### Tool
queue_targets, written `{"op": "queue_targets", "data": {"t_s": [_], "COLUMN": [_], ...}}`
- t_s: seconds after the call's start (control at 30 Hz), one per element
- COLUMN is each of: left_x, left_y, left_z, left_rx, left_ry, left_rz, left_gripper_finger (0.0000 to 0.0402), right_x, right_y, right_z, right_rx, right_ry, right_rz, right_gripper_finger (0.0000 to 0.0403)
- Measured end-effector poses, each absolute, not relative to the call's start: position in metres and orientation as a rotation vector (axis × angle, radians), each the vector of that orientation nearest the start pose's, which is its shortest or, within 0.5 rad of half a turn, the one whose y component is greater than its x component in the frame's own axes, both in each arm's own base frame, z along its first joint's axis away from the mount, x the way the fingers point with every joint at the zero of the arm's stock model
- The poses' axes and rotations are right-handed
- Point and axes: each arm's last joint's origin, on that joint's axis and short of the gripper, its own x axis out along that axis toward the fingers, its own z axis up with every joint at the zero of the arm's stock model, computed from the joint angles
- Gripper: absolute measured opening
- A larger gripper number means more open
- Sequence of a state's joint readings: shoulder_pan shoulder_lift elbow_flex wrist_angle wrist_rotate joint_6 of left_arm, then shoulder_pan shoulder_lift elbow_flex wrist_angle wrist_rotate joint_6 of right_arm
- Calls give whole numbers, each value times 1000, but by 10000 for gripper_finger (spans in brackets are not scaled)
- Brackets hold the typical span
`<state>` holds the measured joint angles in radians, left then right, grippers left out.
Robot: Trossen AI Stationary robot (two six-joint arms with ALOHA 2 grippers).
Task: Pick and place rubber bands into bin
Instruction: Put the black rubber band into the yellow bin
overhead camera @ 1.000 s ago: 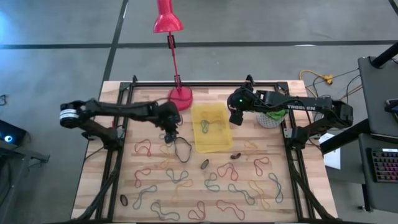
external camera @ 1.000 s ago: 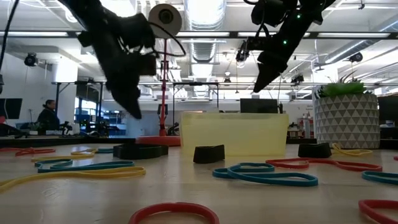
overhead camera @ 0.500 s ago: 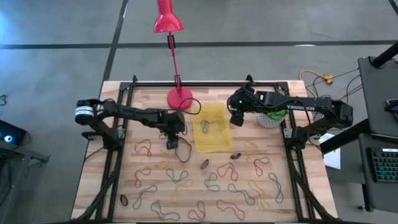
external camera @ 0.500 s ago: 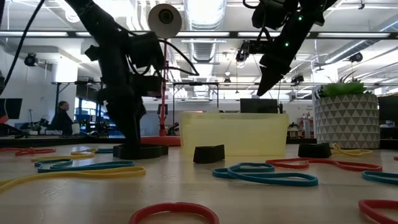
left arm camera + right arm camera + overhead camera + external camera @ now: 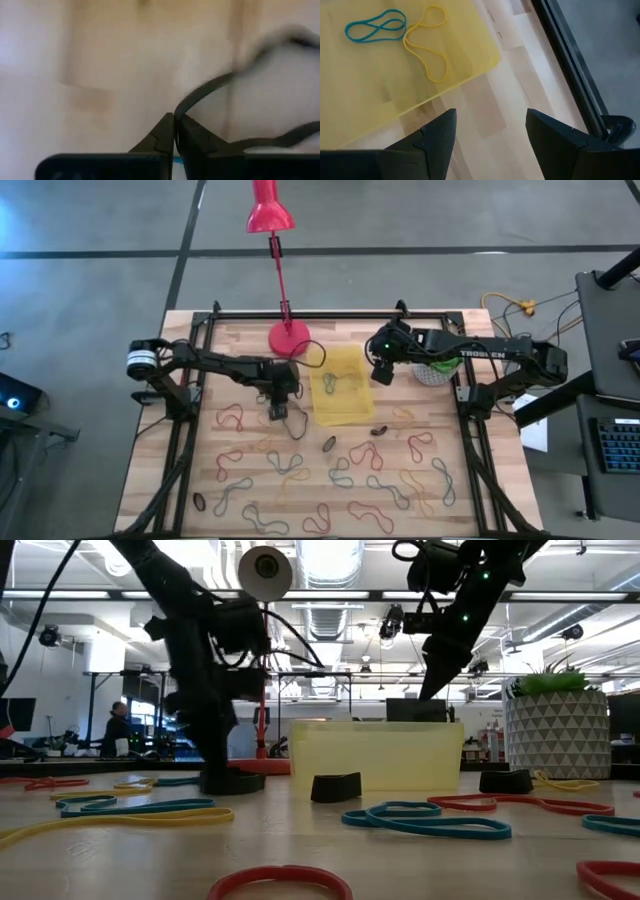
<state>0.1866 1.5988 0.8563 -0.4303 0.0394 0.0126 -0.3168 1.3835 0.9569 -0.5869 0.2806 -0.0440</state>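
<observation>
Many coloured rubber bands (image 5: 345,475) lie loose on the near half of the wooden table. The yellow bin (image 5: 335,412) stands at the middle and holds a blue band (image 5: 374,29) and a yellow band (image 5: 427,47). My left gripper (image 5: 277,412) is down at the table just left of the bin, shut on a black rubber band (image 5: 291,426). My right gripper (image 5: 381,373) hangs open above the bin's right edge with nothing between its fingers; its own wrist view shows the bin (image 5: 380,80) below them. My left gripper pinches one strand of the black band (image 5: 180,107) between its two fingertips (image 5: 162,132). The fingers come from above, pointing steeply down. The rest of the loop (image 5: 280,137) lies slack on the table beside the fingers.
A red lamp's round base (image 5: 289,337) stands just beyond my left gripper, its stem reaching past the far edge. A white pot with a plant (image 5: 437,370) sits at the right. Black frame rails (image 5: 195,340) run along the table's sides. Small black pieces (image 5: 328,444) lie near the bin.
My left gripper has come down to the table, a little toward the near edge, and has shut on the black band. The band still lies on the table. My right gripper has kept nearly still, open.
</observation>
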Motion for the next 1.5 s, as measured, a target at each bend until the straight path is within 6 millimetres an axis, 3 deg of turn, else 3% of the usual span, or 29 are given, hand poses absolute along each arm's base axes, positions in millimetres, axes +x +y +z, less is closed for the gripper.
{"op": "queue_targets", "data": {"t_s": [0.1,0.3,0.4,0.53,0.63,0.77,0.97,1.1,1.2,1.33,1.5], "left_x": [291,308,321,342,350,353,360,366,371,378,379], "left_y": [57,77,86,93,97,99,99,100,102,104,104], "left_z": [193,275,297,285,267,264,283,302,305,286,265], "left_rx": [-63,214,302,328,193,93,240,292,289,229,75], "left_ry": [1077,883,782,760,786,762,661,594,580,639,742], "left_rz": [135,234,224,128,88,90,136,158,150,139,124], "left_gripper_finger": [1,0,0,0,2,25,60,30,6,18,73], "right_x": [253,254,253,252,250,246,241,241,241,241,241], "right_y": [-92,-92,-92,-93,-94,-94,-92,-92,-92,-92,-92], "right_z": [237,244,246,246,246,244,241,241,241,241,241], "right_rx": [-21,-34,-34,-42,-30,-17,-5,-5,-5,-8,-21], "right_ry": [1034,1005,997,1003,1005,1032,1084,1087,1086,1088,1093], "right_rz": [-523,-534,-545,-596,-667,-724,-729,-728,-728,-726,-717], "right_gripper_finger": [226,226,226,226,226,226,226,226,226,226,226]}}
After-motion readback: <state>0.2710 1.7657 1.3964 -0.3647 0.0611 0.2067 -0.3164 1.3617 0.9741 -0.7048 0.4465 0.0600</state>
